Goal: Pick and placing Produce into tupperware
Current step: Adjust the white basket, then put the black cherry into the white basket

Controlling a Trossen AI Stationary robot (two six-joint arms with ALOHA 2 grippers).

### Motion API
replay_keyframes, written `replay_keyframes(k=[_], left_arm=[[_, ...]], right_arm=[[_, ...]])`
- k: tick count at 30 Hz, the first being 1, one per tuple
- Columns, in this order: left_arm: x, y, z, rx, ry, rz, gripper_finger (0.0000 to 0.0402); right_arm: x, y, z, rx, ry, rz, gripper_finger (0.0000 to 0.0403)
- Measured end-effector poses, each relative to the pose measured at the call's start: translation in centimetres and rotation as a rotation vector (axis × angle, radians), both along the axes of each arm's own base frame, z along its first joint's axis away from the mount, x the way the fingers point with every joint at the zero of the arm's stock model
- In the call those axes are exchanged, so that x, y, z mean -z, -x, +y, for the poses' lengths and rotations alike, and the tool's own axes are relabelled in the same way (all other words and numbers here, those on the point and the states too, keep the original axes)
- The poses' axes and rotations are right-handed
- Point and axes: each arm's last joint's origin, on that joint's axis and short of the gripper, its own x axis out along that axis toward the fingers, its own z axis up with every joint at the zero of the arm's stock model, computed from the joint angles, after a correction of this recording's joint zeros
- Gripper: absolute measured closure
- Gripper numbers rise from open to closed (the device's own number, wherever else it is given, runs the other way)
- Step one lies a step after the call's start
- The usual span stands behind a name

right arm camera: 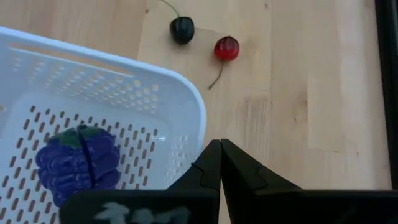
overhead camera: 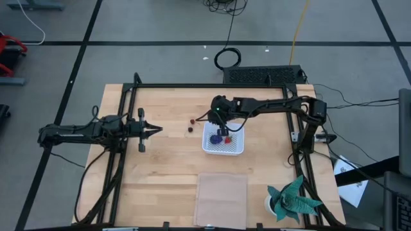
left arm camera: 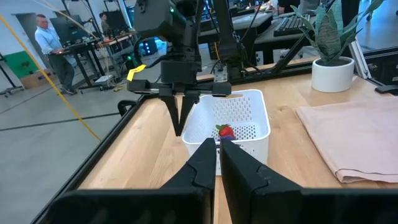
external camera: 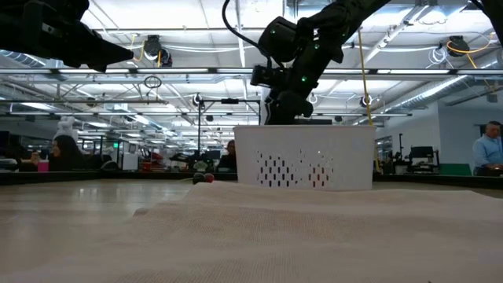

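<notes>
The white tupperware (overhead camera: 234,149) stands mid-table. Inside it lie the purple-blue bunch (right arm camera: 78,163) and the red strawberry piece (left arm camera: 225,132). The dark berry (right arm camera: 181,28) and the red berry (right arm camera: 226,48) rest on the wood left of the tupperware's far-left corner, and show in the high view as the dark berry (overhead camera: 190,128) and the red berry (overhead camera: 194,120). My right gripper (right arm camera: 221,149) is shut, pointing down just outside that corner (left arm camera: 186,138), above the table. My left gripper (overhead camera: 159,129) is shut, hovering level over the table's left part and pointing toward the tupperware.
A flat pale sheet (overhead camera: 221,196) lies at the near edge. The teal paper plant (overhead camera: 294,200) in its white pot stands at the near right corner. Black frame rails (overhead camera: 122,115) run along the table's sides. People (external camera: 487,153) are in the room behind.
</notes>
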Motion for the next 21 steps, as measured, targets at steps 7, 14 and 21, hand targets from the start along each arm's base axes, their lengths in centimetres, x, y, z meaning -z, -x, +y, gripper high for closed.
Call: replay_keyframes(k=[7, 14, 21], left_arm=[[0.0, 0.0, 0.0, 0.000, 0.001, -0.002, 0.0376], [0.0, 0.0, 0.0, 0.000, 0.002, -0.003, 0.0376], [0.0, 0.0, 0.0, 0.000, 0.003, -0.003, 0.0376]], right_arm=[[-2.3, 0.7, 0.0, 0.023, 0.056, -0.057, 0.0403], [-6.2, 2.4, 0.7, 0.013, 0.006, -0.172, 0.0403], [-9.8, 4.7, 1.3, 0.012, -0.073, -0.281, 0.0403]])
